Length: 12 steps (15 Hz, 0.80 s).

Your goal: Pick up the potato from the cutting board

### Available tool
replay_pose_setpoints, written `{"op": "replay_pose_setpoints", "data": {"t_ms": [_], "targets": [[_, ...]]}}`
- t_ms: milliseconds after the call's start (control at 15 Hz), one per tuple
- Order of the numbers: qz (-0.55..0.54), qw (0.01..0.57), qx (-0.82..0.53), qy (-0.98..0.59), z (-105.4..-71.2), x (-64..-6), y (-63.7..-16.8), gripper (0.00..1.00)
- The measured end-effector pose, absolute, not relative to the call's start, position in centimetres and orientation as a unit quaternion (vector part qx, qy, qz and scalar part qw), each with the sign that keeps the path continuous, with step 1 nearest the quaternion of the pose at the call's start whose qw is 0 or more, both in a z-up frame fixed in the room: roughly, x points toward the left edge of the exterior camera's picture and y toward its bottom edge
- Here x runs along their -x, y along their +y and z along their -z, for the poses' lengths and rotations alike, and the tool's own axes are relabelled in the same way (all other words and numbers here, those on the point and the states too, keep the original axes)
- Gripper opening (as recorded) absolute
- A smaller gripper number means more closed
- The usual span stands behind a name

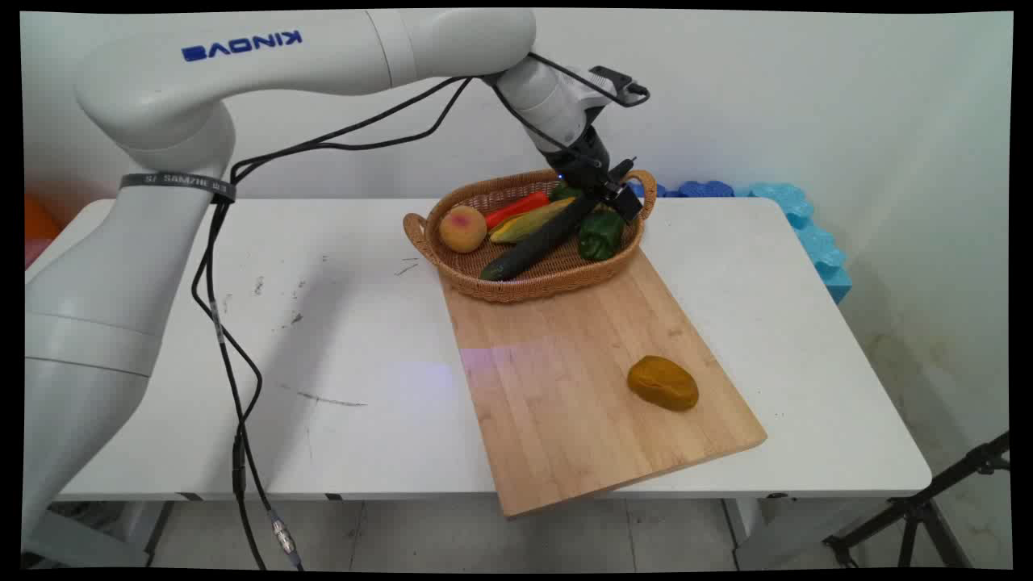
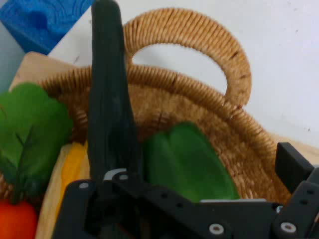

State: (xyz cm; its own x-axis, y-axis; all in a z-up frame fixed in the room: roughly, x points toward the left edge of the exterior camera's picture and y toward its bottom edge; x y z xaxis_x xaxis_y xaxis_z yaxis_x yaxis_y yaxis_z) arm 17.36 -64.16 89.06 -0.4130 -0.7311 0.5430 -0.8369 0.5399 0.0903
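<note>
We see a woven wicker basket (image 1: pixel 516 286) sitting on the far end of a wooden cutting board (image 1: pixel 565 387), and we place everything else by that basket. Inside it lie a peach (image 1: pixel 462 228) at its left end, a red pepper (image 1: pixel 516 208) and a yellow ear of corn (image 1: pixel 529 223) toward the back, a green pepper (image 1: pixel 600 235) at its right end, and a long dark cucumber (image 1: pixel 533 242) slanting across the middle. The gripper (image 1: pixel 601 198) is down inside the basket's right half, open around the cucumber's upper end; in the hand view the cucumber (image 2: pixel 110 104) rises from between the fingers, beside the green pepper (image 2: pixel 187 159). Well in front of the basket, a brown potato (image 1: pixel 662 382) rests on the board.
</note>
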Motion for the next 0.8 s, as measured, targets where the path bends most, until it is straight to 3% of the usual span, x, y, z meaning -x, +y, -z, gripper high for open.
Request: {"op": "replay_pose_setpoints", "data": {"t_ms": [133,533,800], "targets": [[-0.099,0.277,-0.468,-0.833,-89.8,-17.1,-64.4,1.00],[-0.108,0.345,-0.466,-0.807,-99.8,-16.0,-62.8,1.00],[-0.105,0.381,-0.464,-0.793,-104.6,-16.4,-60.2,1.00]]}}
